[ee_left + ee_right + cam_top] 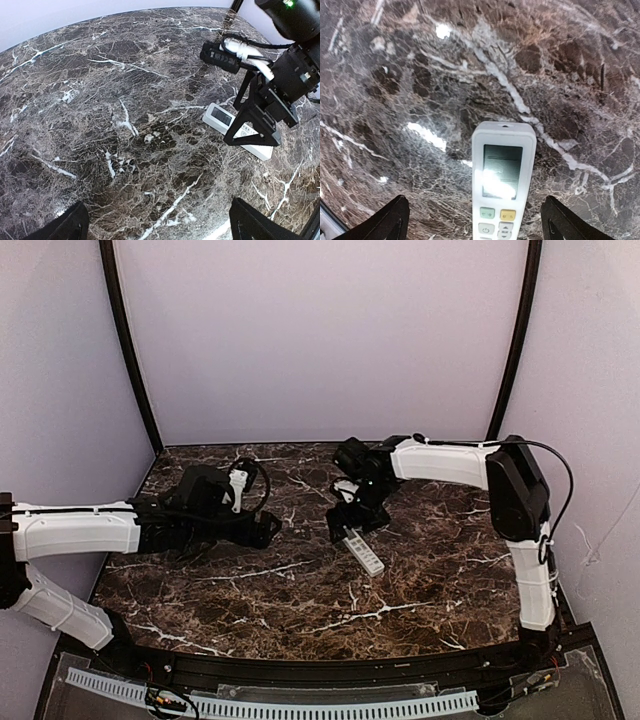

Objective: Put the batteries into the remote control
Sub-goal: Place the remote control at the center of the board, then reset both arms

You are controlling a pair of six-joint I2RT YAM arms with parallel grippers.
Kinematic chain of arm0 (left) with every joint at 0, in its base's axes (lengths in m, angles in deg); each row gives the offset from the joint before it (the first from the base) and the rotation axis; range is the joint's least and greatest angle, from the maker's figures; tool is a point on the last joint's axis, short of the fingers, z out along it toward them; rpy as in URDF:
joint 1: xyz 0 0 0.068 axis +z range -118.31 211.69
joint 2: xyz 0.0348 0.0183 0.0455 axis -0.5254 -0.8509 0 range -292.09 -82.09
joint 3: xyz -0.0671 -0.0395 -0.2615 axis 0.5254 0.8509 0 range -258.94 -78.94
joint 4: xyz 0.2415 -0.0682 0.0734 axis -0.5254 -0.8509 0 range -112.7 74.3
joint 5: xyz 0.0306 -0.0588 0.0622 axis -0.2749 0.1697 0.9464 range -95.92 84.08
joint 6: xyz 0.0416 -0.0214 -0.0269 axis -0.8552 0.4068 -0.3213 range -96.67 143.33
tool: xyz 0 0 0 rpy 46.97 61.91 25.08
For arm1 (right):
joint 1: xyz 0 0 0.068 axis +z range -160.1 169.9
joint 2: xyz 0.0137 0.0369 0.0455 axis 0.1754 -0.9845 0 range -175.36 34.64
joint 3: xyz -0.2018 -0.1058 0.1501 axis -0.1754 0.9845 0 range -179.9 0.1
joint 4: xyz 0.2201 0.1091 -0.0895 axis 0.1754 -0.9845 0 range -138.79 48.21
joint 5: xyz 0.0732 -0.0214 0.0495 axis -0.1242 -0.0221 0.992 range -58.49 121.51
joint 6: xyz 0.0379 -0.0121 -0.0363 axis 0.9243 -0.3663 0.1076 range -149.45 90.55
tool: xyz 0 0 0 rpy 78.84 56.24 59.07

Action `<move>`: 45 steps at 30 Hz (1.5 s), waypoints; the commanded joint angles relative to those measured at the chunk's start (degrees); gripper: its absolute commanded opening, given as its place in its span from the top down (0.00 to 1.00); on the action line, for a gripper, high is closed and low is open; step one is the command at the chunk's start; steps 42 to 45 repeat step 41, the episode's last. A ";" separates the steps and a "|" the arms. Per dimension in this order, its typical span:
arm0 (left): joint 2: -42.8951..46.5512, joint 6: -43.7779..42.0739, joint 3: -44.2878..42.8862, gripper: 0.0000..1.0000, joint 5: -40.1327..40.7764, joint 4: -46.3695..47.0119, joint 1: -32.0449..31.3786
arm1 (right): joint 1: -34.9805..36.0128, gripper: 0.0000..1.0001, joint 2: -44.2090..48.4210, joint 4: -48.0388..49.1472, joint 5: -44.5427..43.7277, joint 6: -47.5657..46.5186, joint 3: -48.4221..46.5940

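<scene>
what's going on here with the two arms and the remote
The right gripper hangs over the white remote, jaws open on either side of it, not gripping. The remote lies screen up on the marble table. The left gripper hovers apart, jaws open and empty. No batteries are in view.

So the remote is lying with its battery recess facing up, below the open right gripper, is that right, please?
Not quite: the remote is lying with its screen and buttons facing up, as the right wrist view shows, below the open right gripper.
</scene>
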 commanded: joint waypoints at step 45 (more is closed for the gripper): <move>-1.15 12.26 6.32 0.01 -12.65 -3.76 7.96 | -17.07 0.01 65.29 55.67 12.43 4.04 75.19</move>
